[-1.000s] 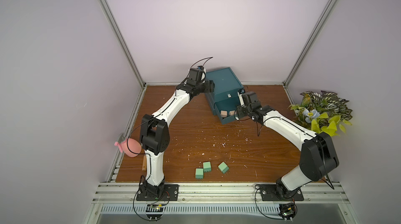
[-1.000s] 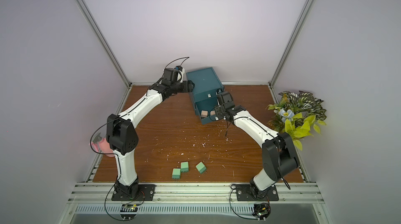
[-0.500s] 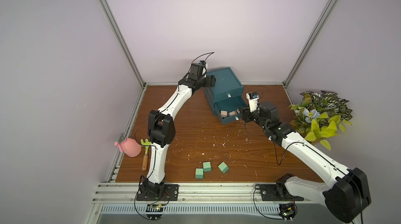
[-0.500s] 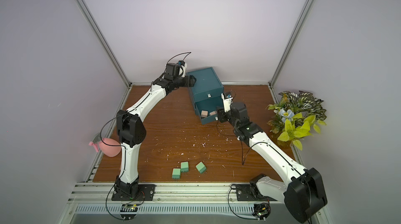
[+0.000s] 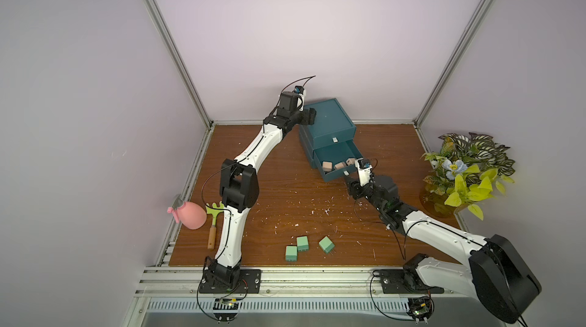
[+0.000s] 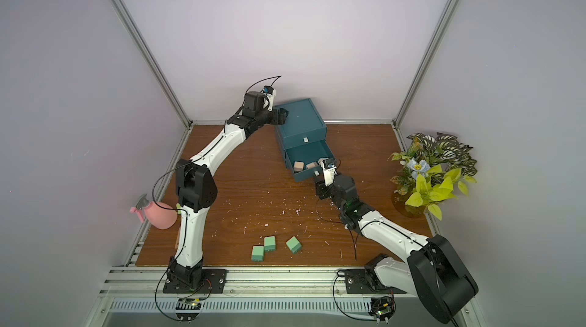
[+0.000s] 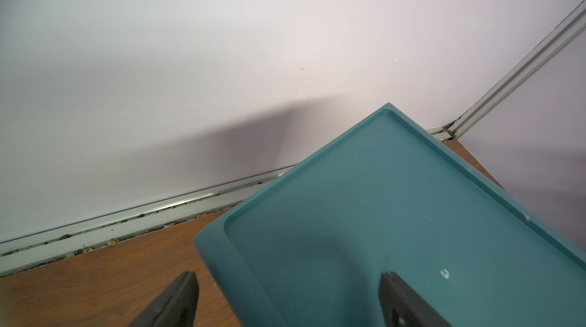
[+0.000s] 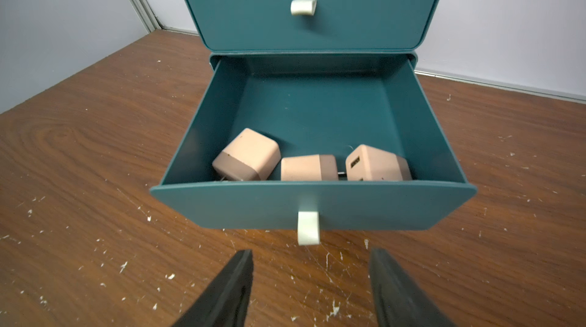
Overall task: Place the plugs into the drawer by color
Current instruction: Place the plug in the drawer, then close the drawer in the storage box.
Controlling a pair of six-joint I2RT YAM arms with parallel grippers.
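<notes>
The open drawer's (image 8: pixel 222 205) pull tab (image 8: pixel 308 228) lies lower centre, just above the right gripper's (image 8: pixel 310 255) spread, empty jaws.

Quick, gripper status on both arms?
Left gripper: open, empty, at the cabinet corner.
Right gripper: open, empty, facing the open drawer.

3 peach-beige plugs (image 8: pixel 307 167), 3 mint green plugs (image 5: pixel 302 243), 1 teal cabinet (image 5: pixel 329 119), 2 white pull tabs (image 8: pixel 303 6), 1 pink spray bottle (image 5: pixel 192 215), 1 green rake (image 5: pixel 214 208), 1 potted plant (image 5: pixel 466 173).
</notes>
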